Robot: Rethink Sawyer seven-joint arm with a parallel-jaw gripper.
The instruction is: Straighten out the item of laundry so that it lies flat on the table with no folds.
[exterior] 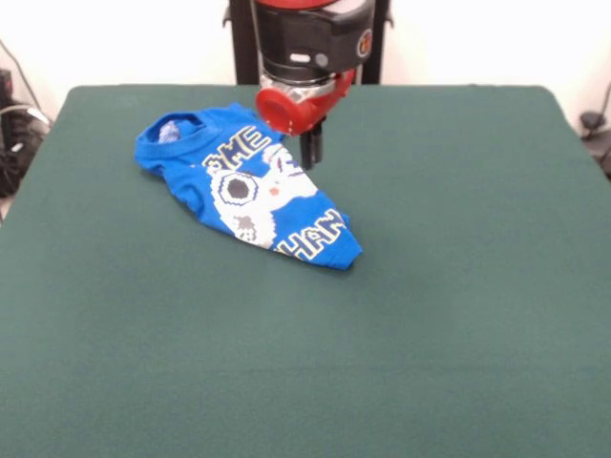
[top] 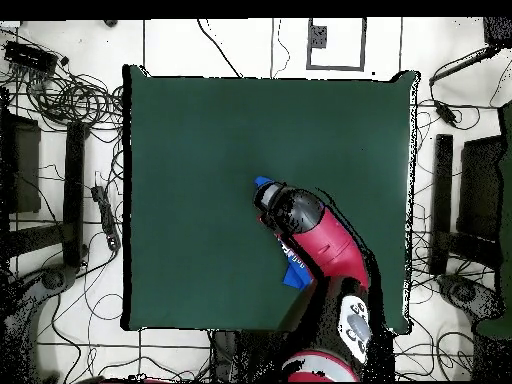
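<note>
The bright blue T-shirt [exterior: 250,183] lies crumpled and folded over on the far left part of the dark green table [exterior: 458,286], print side up, with its collar at the far left and a narrow folded end pointing to the near right. My gripper [exterior: 310,153] hangs from the red wrist just over the shirt's far right edge; whether it touches the cloth is unclear. In the overhead view the arm [top: 320,240] covers most of the shirt, and only blue bits [top: 293,272] show beside it on the table [top: 190,150].
Cables and equipment [top: 60,100] lie on the floor around the table. The robot's pedestal [exterior: 305,38] stands at the table's far edge.
</note>
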